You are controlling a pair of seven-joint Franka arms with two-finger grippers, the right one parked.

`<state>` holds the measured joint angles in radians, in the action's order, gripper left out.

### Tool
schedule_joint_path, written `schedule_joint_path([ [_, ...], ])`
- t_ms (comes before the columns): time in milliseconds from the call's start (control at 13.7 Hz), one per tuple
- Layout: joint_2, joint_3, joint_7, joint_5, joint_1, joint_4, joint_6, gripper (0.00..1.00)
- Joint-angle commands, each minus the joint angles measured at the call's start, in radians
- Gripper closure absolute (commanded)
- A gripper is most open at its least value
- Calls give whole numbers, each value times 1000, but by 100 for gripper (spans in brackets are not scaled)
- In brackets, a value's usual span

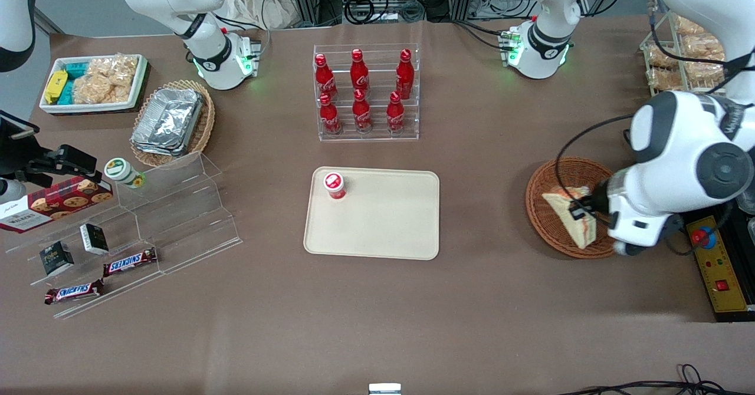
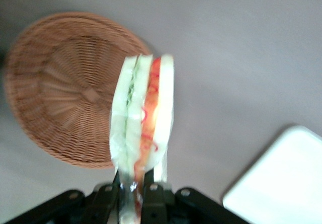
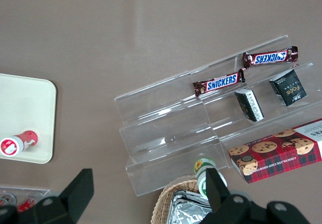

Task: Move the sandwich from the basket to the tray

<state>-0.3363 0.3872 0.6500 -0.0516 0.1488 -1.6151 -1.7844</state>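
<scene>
My left gripper [image 1: 581,211] is shut on the sandwich [image 1: 573,221], a wrapped wedge of pale bread with an orange-red filling edge. It holds the sandwich lifted above the round reddish-brown wicker basket [image 1: 545,206]. In the left wrist view the sandwich [image 2: 143,128] stands up from between the black fingers [image 2: 153,196], with the empty basket [image 2: 65,88] below it. The beige tray [image 1: 389,224] lies in the middle of the table, toward the parked arm from the basket. A corner of the tray [image 2: 282,183] shows in the left wrist view.
A red-capped small bottle [image 1: 334,185] stands on the tray's corner. A clear rack of red cola bottles [image 1: 363,94] stands farther from the front camera than the tray. A yellow control box [image 1: 716,271] lies at the working arm's table end. A clear stepped stand with snacks [image 1: 118,247] is at the parked arm's end.
</scene>
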Motion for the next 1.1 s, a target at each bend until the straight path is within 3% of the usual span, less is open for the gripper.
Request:
schedule_joint_path([
  [0,-85,9,29,-10,-141,61,16,100],
  [293,-289,4,115,-30,-355,156,-52,100],
  [439,-384,4,192,-103,-440,211,-55,100],
  [585,-435,4,212,-143,-474,219,-79,100],
  [805,-464,4,206,-143,-505,221,-121,100],
  [878,-464,4,208,-143,-506,221,-121,80],
  [1024,-457,4,206,-143,-505,222,-112,83],
])
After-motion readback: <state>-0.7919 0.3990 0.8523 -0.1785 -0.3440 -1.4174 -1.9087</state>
